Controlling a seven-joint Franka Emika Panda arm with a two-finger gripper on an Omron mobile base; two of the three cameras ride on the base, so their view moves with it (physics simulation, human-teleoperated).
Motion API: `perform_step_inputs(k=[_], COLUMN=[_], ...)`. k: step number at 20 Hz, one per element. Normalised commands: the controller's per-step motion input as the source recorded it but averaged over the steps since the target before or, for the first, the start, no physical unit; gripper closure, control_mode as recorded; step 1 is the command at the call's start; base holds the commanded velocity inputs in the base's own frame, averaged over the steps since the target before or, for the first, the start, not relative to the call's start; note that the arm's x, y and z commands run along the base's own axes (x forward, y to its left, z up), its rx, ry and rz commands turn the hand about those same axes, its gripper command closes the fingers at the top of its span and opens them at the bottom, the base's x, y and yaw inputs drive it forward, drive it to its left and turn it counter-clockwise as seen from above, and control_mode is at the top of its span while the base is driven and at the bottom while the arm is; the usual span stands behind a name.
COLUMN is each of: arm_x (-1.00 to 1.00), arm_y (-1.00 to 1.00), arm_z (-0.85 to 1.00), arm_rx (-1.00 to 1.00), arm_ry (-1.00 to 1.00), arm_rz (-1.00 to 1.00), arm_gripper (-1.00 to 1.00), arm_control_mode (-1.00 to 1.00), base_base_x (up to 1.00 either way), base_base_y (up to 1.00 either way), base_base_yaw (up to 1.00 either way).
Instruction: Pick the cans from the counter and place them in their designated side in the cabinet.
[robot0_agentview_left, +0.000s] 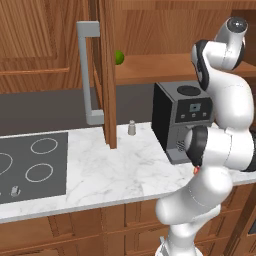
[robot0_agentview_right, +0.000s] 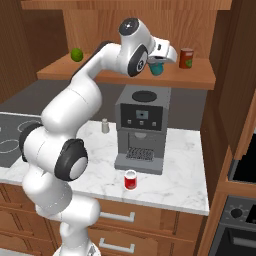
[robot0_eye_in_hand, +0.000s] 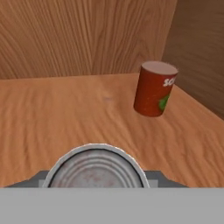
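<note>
Teal can (robot0_agentview_right: 157, 68) gripped by fingers (robot0_agentview_right: 159, 64) above cabinet (robot0_agentview_right: 200, 75) shelf, red can (robot0_agentview_right: 130, 179) on marble counter (robot0_agentview_right: 180, 185)

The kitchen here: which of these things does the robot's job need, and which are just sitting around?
Part of the job:
- teal can, held in the tool
- red can on the counter
- cabinet

Just lying about:
- brownish-red can
- lime
- coffee machine
- shaker
- hob

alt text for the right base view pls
White robot arm holds a teal can over the brown wooden cabinet shelf, beside a brownish-red can. A bright red can stands on the white marble counter before a grey coffee machine.
</note>
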Motion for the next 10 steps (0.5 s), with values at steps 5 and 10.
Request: perform_step_inputs(k=[5, 10], arm_x=[0.13, 0.14], arm_y=[-0.05, -0.04], arm_z=[-0.05, -0.07], arm_rx=[0.00, 0.00], arm_ry=[0.00, 0.00], arm_rz=[0.00, 0.00], arm_gripper=[1.00, 1.00], arm_control_mode=[-1.00, -1.00], base_base_x=[0.00, 0.00], base_base_y=[0.00, 0.00], base_base_yaw=[0.00, 0.00])
